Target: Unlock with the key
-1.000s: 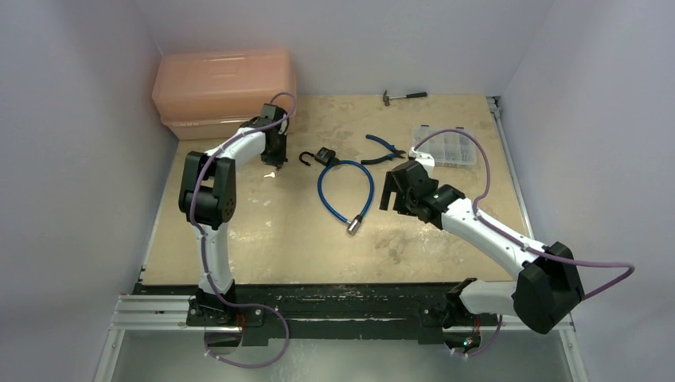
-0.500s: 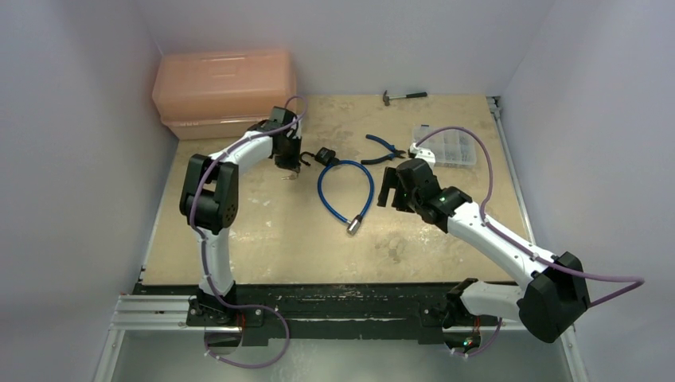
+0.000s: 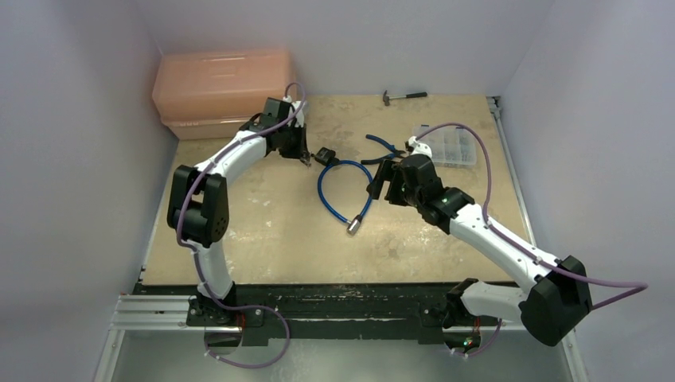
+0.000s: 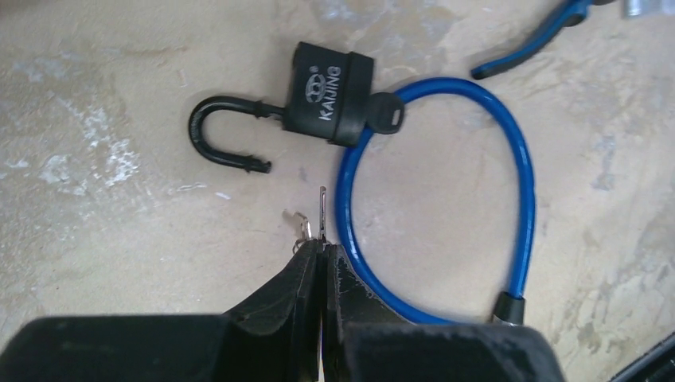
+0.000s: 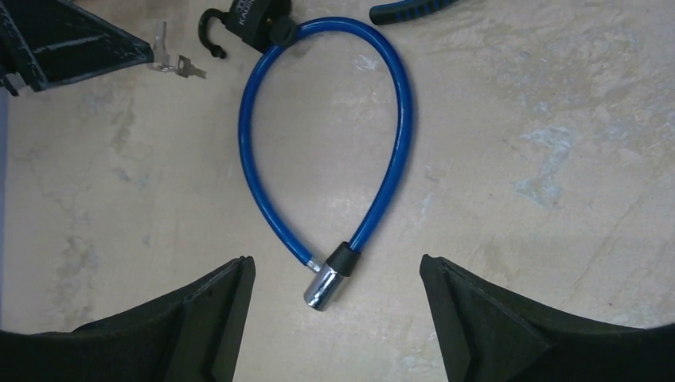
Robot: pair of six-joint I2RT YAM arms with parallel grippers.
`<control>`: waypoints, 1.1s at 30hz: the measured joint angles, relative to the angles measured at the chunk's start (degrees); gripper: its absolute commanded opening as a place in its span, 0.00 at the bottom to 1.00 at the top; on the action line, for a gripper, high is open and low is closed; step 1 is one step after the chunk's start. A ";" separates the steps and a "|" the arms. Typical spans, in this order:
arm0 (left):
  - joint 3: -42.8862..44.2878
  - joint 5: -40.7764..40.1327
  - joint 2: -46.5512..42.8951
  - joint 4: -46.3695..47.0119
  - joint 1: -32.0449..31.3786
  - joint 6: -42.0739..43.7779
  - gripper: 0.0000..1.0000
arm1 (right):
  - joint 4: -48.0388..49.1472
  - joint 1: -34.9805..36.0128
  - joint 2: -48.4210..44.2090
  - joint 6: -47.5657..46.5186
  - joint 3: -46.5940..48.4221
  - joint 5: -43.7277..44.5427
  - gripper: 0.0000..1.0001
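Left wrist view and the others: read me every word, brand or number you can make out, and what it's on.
"KAIJING": on the body of the black padlock, left wrist view.
Round emblem beside that word: too small to read.
Right wrist view: the same print is cut off at the frame edge.
Top view: nothing legible.

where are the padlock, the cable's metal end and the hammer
padlock (image 4: pixel 330 94): left wrist view, on its black body
cable's metal end (image 5: pixel 322 286): right wrist view, on the shiny tip
hammer (image 3: pixel 407 96): top view, on its handle
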 measured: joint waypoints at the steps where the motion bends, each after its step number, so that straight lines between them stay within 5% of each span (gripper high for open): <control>1: -0.22 0.37 -0.50 0.26 -0.17 0.11 0.00 | 0.50 -0.02 -0.17 0.61 0.00 -0.24 0.85; 18: -5.16 6.99 -10.64 7.04 -9.40 6.21 0.00 | -5.51 -0.02 9.33 21.90 13.99 0.68 0.73; 33: -6.86 7.30 -11.91 8.70 -13.35 9.03 0.00 | -6.10 -0.02 14.80 26.27 18.47 -3.21 0.68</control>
